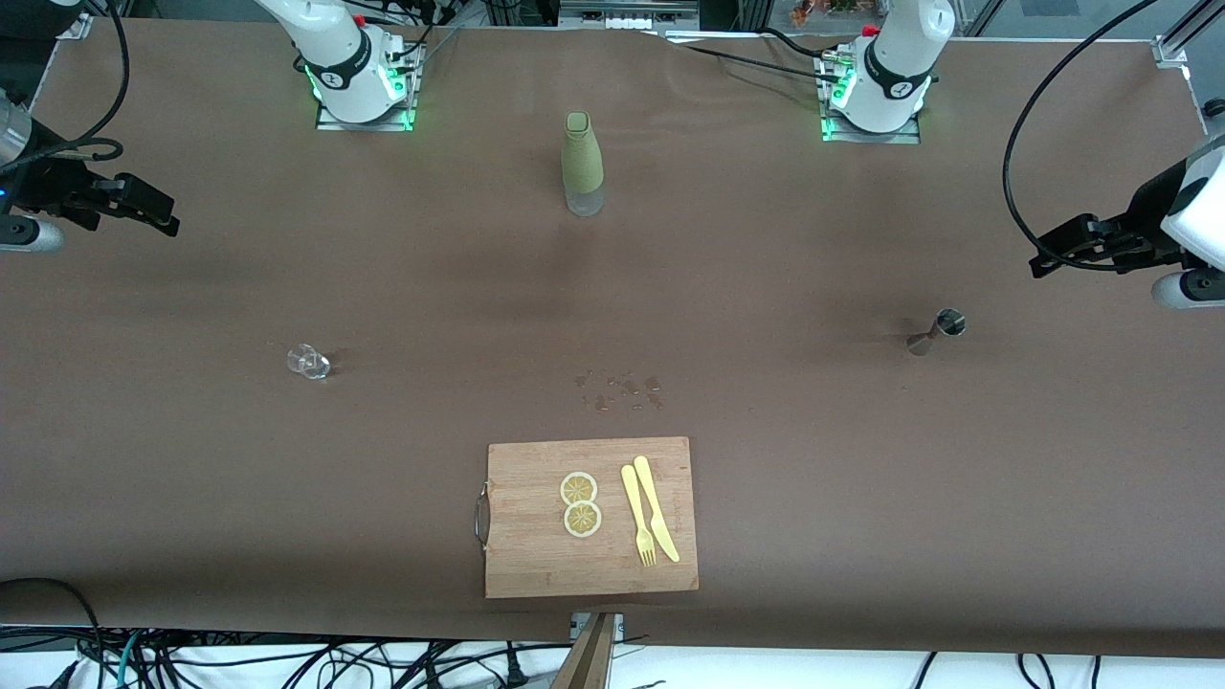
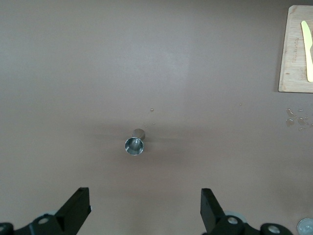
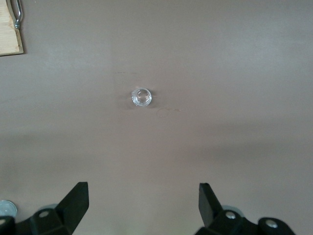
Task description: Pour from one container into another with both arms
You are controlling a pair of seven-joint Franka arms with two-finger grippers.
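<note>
A small metal jigger (image 1: pixel 937 331) (image 2: pixel 133 144) stands on the brown table toward the left arm's end. My left gripper (image 1: pixel 1043 260) (image 2: pixel 145 196) hangs open above the table beside it, holding nothing. A small clear glass (image 1: pixel 308 362) (image 3: pixel 141 97) sits toward the right arm's end. My right gripper (image 1: pixel 165 218) (image 3: pixel 143 191) is open and empty above the table's end near that glass. A tall bottle with a green sleeve (image 1: pixel 583 163) stands upright midway between the two arm bases.
A wooden cutting board (image 1: pixel 536 536) (image 2: pixel 292 54) lies mid-table near the front edge, carrying two lemon slices (image 1: pixel 580 503), a yellow knife (image 1: pixel 656 507) and a yellow fork (image 1: pixel 637 515). Spilled droplets (image 1: pixel 622 390) dot the table just past the board.
</note>
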